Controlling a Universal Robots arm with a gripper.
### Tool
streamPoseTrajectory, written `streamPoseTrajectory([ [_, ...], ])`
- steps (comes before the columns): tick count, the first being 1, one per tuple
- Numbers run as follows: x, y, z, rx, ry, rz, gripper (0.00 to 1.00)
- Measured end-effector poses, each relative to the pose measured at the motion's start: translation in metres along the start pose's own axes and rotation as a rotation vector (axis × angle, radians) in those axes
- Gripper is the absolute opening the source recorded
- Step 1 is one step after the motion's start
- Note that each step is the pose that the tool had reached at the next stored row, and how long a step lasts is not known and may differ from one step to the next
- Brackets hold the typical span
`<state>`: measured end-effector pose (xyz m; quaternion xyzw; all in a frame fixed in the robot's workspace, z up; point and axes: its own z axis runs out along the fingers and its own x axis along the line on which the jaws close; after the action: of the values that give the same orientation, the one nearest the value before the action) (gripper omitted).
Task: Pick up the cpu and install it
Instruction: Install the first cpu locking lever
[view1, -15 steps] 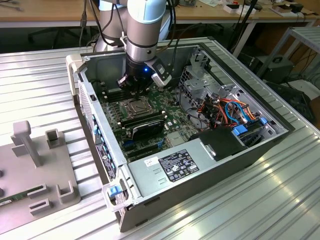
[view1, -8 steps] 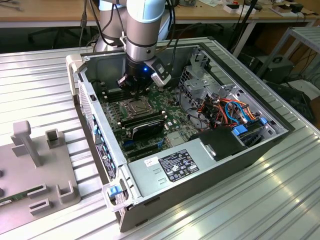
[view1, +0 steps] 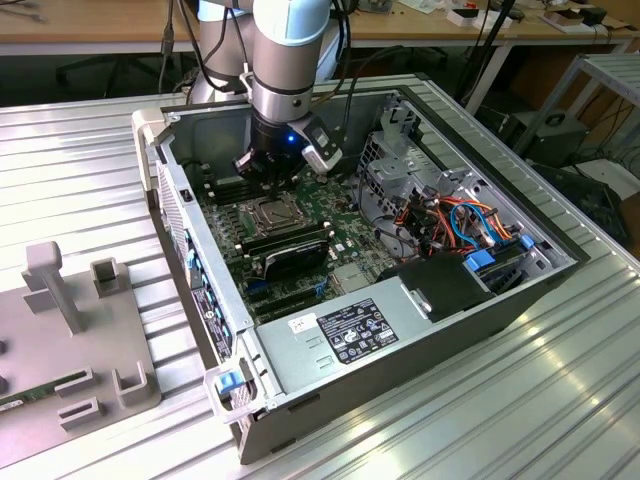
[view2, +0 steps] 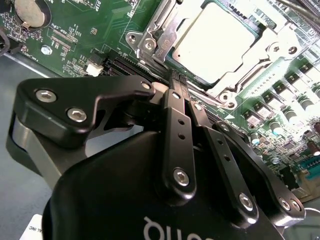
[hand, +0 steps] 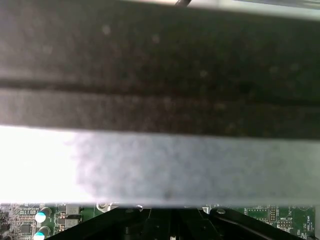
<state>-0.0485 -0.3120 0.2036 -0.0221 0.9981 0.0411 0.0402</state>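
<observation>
The cpu (view2: 215, 40) lies flat in its socket near the middle of the motherboard (view2: 75, 30), with the metal frame (view2: 150, 42) around it; glare washes out its far side. The gripper (view2: 176, 82) has its fingers pressed together with nothing between them, tips just beside the frame's edge; contact is unclear. A blurred dark-and-pale band hides most of the first wrist view. The arm (view1: 290, 60) reaches straight down into the open case (view1: 200, 260).
</observation>
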Motion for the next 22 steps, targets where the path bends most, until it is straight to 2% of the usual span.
streamPoseTrajectory([
  [8,-0.0009,0.0008,-0.0123,0.0007,0.0004,0.000,0.11],
  [14,-0.0007,0.0010,-0.0136,0.0007,0.0001,0.000,0.11],
  [17,0.0042,0.0011,-0.0140,0.0008,-0.0054,0.000,0.11],
  [20,0.0130,0.0016,-0.0147,0.0012,-0.0180,-0.001,0.11],
  [22,0.0141,0.0018,-0.0164,0.0013,-0.0204,-0.002,0.11],
])
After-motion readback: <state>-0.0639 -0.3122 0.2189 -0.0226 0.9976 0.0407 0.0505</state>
